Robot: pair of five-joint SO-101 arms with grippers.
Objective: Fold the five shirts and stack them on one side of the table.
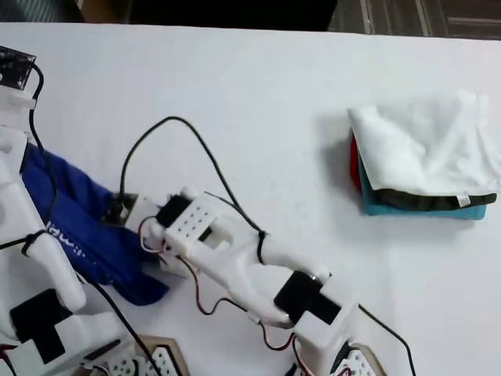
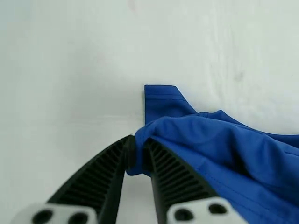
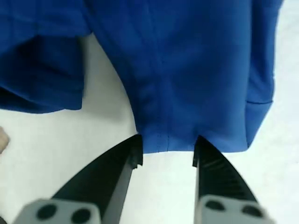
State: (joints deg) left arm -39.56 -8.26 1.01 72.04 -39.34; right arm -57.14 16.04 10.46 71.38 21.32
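On the white worktop (image 1: 274, 102), folding the blue cloth shirt (image 2: 224, 149): left jaws pinch it, right jaws open astride its hem, should close next.

At 8 o'clock in the high view, shirt (image 1: 74, 200) half covered by left arm (image 1: 31, 258) and right arm (image 1: 235, 251); outline underneath not traceable. Left arm itself clipped by the frame edge there. At 3 o'clock, stack (image 1: 415, 157): lower layers buried under white, all but slivers of dark, teal and red; folds impossible to judge. In both wrist views, shirt cut off by the frame; pinched bit lost between left gripper (image 2: 138, 144) fingers.
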